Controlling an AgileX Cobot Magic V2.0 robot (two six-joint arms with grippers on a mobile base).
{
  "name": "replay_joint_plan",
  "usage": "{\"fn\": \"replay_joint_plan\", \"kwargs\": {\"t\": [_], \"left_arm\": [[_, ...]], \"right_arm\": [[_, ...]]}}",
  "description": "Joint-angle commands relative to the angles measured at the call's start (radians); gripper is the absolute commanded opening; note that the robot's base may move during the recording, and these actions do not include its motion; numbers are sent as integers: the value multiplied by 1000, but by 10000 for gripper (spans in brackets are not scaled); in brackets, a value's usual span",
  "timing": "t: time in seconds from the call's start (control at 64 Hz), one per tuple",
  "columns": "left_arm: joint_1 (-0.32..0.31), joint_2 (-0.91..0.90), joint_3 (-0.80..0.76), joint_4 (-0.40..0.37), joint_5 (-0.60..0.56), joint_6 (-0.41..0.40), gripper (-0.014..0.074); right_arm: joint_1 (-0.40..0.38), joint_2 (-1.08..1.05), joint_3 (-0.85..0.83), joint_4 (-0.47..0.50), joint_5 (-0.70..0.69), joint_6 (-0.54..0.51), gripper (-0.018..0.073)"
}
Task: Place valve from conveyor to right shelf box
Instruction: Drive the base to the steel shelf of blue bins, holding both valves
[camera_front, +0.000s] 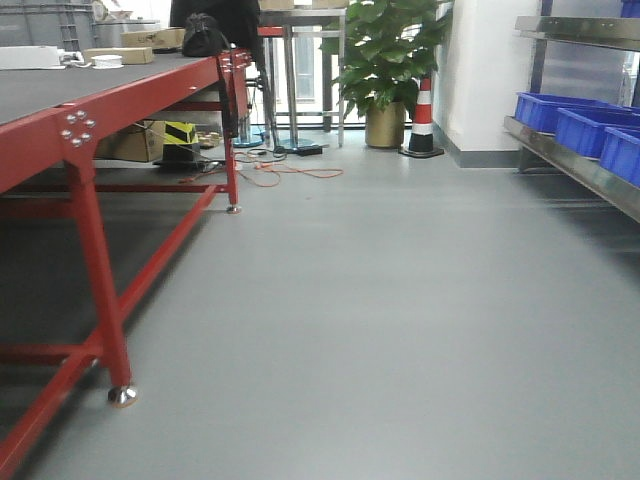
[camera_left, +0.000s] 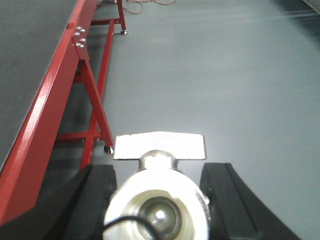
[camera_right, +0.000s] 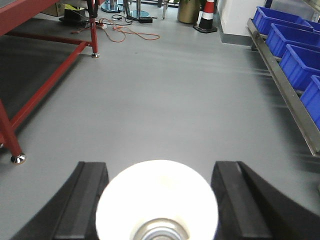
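Note:
In the left wrist view a silver valve (camera_left: 157, 197) with a white end cap and a flat bright lever (camera_left: 160, 145) sits between the black fingers (camera_left: 95, 195) of my left gripper (camera_left: 159, 172), which is shut on it above the grey floor. In the right wrist view another white-capped valve (camera_right: 157, 197) fills the gap of my right gripper (camera_right: 160, 167), whose fingers (camera_right: 87, 200) close against it. The conveyor (camera_front: 60, 85), a dark belt on a red frame, runs along the left. Blue boxes (camera_front: 545, 108) stand on the right shelf (camera_front: 580, 170). Neither gripper shows in the front view.
Red conveyor legs (camera_front: 100, 290) stand at the left. Grey floor (camera_front: 380, 300) lies between conveyor and shelf. At the back are a potted plant (camera_front: 385, 70), a striped cone (camera_front: 423, 120), orange cables (camera_front: 290, 175) and cardboard boxes (camera_front: 135, 140). Blue boxes (camera_right: 300, 55) line the right.

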Motion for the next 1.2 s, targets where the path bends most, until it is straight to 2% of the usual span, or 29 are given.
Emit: {"fn": "replay_joint_plan", "kwargs": {"t": [0.0,1.188], "left_arm": [[-5,-10,-4,-6,-56,-4,-111],[-5,-10,-4,-6,-56,-4,-111]], "right_arm": [[0,-7,-10,-1,-76,-4,-154],[0,-6,-10,-1,-76,-4,-154]]}}
